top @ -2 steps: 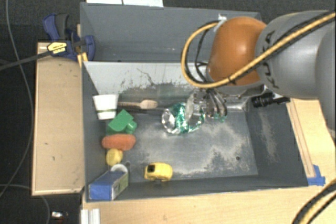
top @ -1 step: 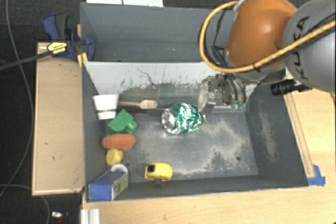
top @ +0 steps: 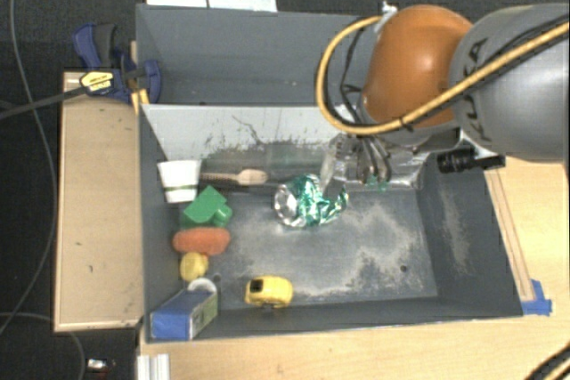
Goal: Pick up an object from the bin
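Arm (top: 517, 93) reaching from right, wrist low beside crumpled green-silver wrapper (top: 310, 200).

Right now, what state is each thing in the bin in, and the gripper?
Green-and-silver wrapper: crumpled, in the middle of the bin.
Gripper: low, beside the wrapper.
White cup: by the left wall, pose unclear.
Green block: lying next to the cup.
Blue-and-white box: lying in the front left corner.
Yellow tape measure: lying apart, near the front wall.

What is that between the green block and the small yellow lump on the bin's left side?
In the camera view, an orange oval thing lies between the green block and the yellow lump, close against both.
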Robot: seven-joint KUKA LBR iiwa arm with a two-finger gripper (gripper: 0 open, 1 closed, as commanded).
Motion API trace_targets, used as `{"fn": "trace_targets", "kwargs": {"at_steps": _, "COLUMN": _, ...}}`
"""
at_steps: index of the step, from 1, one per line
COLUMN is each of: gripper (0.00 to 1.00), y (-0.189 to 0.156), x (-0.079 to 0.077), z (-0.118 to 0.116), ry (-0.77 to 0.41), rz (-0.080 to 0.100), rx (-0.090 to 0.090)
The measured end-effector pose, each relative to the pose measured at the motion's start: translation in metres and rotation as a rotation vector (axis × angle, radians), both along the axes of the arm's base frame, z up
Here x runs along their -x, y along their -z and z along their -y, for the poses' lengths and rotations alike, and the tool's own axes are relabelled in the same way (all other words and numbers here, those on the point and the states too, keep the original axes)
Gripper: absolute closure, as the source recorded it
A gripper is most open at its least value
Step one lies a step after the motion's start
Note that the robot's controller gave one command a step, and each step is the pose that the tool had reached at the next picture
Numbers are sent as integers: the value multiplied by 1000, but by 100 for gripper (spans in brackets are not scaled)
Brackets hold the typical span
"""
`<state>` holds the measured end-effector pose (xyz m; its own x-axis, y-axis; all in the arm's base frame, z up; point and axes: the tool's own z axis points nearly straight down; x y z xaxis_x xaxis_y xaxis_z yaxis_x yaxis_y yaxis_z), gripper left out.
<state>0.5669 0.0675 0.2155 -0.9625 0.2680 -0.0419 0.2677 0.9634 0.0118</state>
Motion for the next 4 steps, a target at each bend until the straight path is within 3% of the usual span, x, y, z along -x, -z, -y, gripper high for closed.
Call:
{"fn": "trace_targets", "kwargs": {"at_steps": 1, "gripper": 100, "y": 51, "x": 15, "z": 13, "ry": 33, "rz": 2, "rx": 1}}
{"fn": "trace_targets", "kwargs": {"at_steps": 2, "gripper": 100, "y": 107, "x": -10, "z": -14, "ry": -111, "rz": 5, "rx": 6}}
{"fn": "trace_targets", "kwargs": {"at_steps": 3, "gripper": 100, "y": 132, "x": -19, "z": -12, "ry": -120, "rz": 2, "rx": 24}}
{"fn": "trace_targets", "kwargs": {"at_steps": 4, "gripper": 100, "y": 115, "x": -12, "z": -14, "ry": -120, "rz": 7, "rx": 9}}
